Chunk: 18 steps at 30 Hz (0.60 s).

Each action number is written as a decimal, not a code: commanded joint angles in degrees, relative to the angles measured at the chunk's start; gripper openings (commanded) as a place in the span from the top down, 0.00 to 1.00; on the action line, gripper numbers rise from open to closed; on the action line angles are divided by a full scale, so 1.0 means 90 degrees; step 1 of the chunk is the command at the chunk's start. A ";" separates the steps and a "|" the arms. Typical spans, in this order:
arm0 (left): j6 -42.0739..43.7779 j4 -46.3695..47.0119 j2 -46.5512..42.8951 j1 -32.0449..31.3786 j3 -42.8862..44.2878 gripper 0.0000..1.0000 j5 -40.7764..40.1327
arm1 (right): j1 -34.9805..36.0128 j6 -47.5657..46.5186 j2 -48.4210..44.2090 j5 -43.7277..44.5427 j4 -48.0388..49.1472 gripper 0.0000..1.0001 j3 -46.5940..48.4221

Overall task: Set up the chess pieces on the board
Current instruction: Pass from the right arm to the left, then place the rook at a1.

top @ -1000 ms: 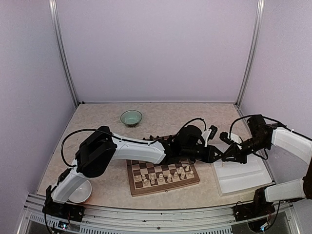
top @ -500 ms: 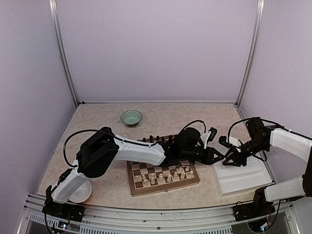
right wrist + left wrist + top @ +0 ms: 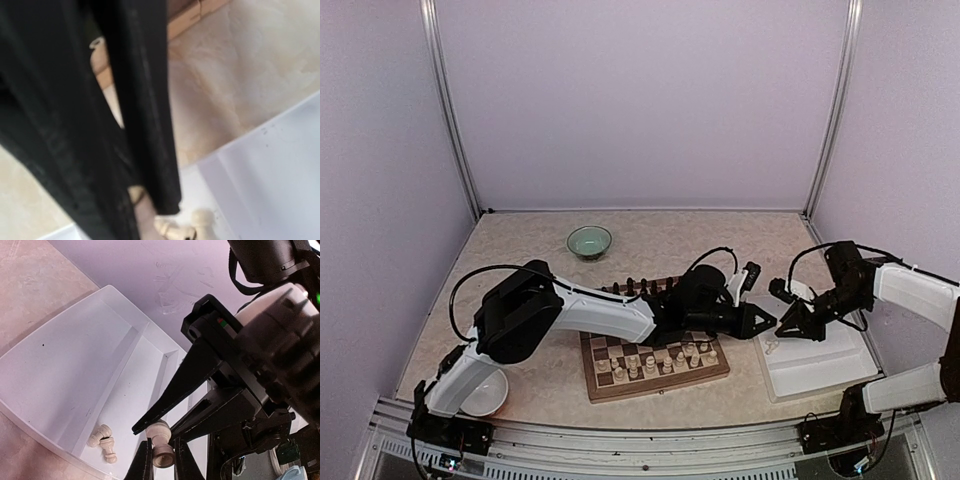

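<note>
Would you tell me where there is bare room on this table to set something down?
Free: the tabletop around the green bowl, out to both back corners, and the wide compartment of the tray. Crowded: its narrow compartment by the board, where left fingers and right fingers meet at a chess piece, and the board itself, under the left arm.
</note>
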 commanded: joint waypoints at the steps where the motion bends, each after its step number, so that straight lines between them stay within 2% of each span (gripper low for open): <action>1: 0.0109 0.0358 -0.0675 -0.0006 -0.0326 0.96 0.0126 | -0.0417 -0.0120 0.0193 0.0381 -0.0032 0.85 -0.0069; 7: 0.0126 0.0361 -0.0906 0.0001 -0.0468 0.97 0.0107 | -0.0445 -0.0165 0.0215 0.0229 -0.0083 0.89 -0.0041; 13: 0.0157 0.0528 -0.1367 0.0110 -0.0987 0.97 -0.0100 | -0.0661 -0.0299 0.0134 0.0364 -0.0246 0.89 -0.0029; 15: 0.0235 0.0214 -0.1533 0.0180 -0.0978 0.97 -0.0036 | -0.0672 -0.0311 0.0084 0.0417 -0.0269 0.89 -0.0008; 18: 0.0615 -0.0873 -0.1882 0.0270 -0.0961 0.97 0.0021 | -0.0682 -0.0231 0.0057 0.0342 -0.0266 0.88 0.0036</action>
